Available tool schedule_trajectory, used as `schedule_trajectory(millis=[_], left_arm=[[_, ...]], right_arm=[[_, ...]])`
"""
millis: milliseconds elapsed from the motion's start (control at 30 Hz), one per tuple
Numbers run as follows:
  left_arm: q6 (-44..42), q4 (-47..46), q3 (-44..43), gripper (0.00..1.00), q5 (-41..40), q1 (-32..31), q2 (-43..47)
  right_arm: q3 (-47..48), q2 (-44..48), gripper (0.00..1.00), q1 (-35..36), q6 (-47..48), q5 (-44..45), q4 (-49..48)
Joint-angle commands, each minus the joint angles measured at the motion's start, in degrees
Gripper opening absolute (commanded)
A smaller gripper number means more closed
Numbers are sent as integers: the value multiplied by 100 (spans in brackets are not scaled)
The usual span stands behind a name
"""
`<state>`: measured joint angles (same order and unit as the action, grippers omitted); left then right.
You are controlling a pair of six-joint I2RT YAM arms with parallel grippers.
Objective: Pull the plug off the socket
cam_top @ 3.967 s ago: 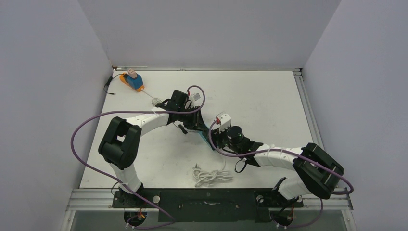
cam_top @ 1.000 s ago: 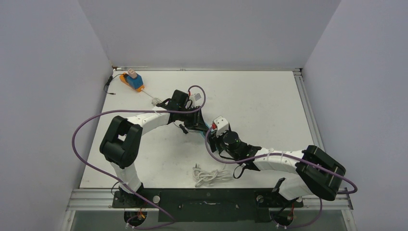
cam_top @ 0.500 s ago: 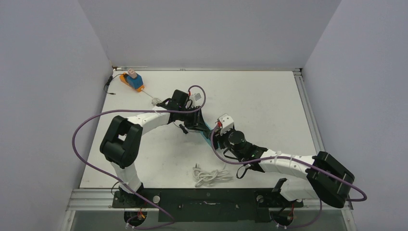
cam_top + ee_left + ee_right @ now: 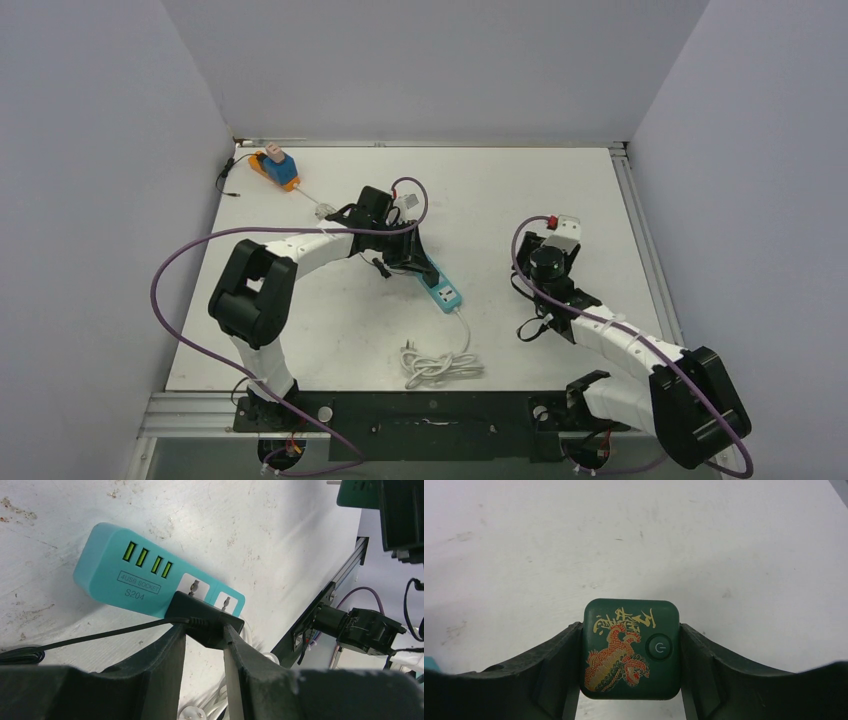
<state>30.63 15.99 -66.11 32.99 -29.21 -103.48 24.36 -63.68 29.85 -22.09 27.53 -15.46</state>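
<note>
While your right gripper sits clamped on a green adapter to the right of the teal strip, and your left gripper pinches the black block plugged into that strip, the plug stands well beyond the strip, far left, seated in the orange socket. It looks light, rigid, smooth: grip its blue sides, pin the socket.

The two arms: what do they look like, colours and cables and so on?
The left arm and right arm are alike: white tube-like links between chunky black joints. A loose purple cable loops along each. Each hand has two dark, curved fingers, with a small white box behind it.
</note>
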Motion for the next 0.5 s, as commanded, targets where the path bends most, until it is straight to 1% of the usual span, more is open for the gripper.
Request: schedule_trajectory(millis=[0, 167, 300, 467], left_arm=[[-242, 334, 22, 29, -268, -58, -278], [-241, 321, 18, 29, -244, -58, -260], [-225, 317, 20, 29, -209, -58, -263], [-219, 312, 14, 29, -197, -58, -252]], right_arm=[[85, -126, 25, -652, -760, -551, 246], [131, -295, 30, -856, -896, -514, 407], [268, -609, 36, -992, -996, -511, 596], [331, -770, 53, -1033, -999, -609, 606]])
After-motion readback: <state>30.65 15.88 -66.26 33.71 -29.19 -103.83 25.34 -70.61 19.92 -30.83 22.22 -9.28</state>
